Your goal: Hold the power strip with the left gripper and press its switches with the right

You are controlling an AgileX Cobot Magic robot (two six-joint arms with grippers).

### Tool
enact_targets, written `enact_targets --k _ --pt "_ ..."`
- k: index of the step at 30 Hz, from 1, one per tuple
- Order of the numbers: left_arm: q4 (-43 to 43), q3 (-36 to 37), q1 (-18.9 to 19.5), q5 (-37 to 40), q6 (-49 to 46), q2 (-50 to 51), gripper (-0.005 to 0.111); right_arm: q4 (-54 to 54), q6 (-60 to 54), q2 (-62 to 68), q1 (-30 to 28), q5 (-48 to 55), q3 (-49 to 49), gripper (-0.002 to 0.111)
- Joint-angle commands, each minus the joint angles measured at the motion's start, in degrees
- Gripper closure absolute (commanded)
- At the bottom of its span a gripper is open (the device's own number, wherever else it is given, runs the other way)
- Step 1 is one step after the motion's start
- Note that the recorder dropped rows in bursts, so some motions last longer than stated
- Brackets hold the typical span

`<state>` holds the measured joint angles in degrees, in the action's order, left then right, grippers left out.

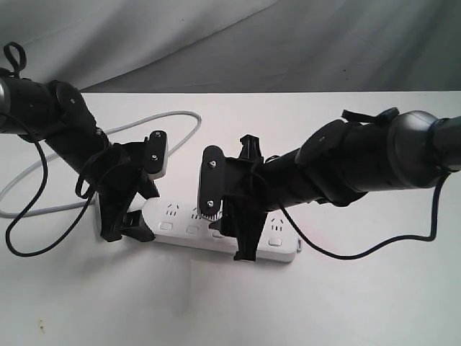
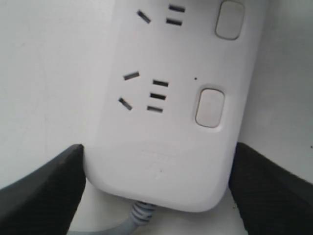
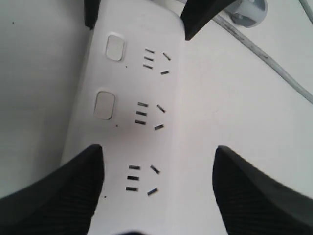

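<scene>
**Strip Held, Switches Not Yet Pressed**

Found bare white table (image 1: 230, 310) nearest, along the bottom of the frame. Just beyond, in the lower middle, found the long flat white plastic power strip (image 1: 180, 220) lying flat, with its row of small white rounded-square switches (image 1: 191, 230) along the near edge. Saw the left black two-jaw gripper (image 1: 133, 222) at the strip's left, cord end, clamped across its width, fingers (image 2: 44, 193) pressed to both long sides in the wrist view. Saw the right black two-jaw gripper (image 1: 229, 231) over the strip's middle, jaws wide apart, astride the sockets, gripping nothing, no fingertip on a button. Farther back, upper left, noted the grey cord (image 1: 166, 114) looping over the table. Judged holding done, pressing next. Called for shifting one right fingertip over a switch, then pushing straight down without dragging the strip.
</scene>
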<state>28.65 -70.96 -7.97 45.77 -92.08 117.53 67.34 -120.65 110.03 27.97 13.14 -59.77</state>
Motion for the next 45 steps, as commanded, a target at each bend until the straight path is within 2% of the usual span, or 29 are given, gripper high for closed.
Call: enact_targets --k 1,24,34,45 --pt "0.4 -0.3 0.1 0.5 0.2 0.1 0.057 1.1 0.0 1.3 -0.1 0.0 0.3 0.048" --pt "0.4 -0.3 0.1 0.5 0.2 0.1 0.057 1.2 1.0 6.2 -0.1 0.1 0.7 0.048" --pt "0.4 -0.3 0.1 0.5 0.1 0.1 0.057 1.2 -0.9 6.3 -0.2 -2.4 4.0 0.048" --pt "0.4 -0.3 0.1 0.5 0.1 0.1 0.057 2.2 0.3 -2.8 -0.1 -2.5 4.0 0.048"
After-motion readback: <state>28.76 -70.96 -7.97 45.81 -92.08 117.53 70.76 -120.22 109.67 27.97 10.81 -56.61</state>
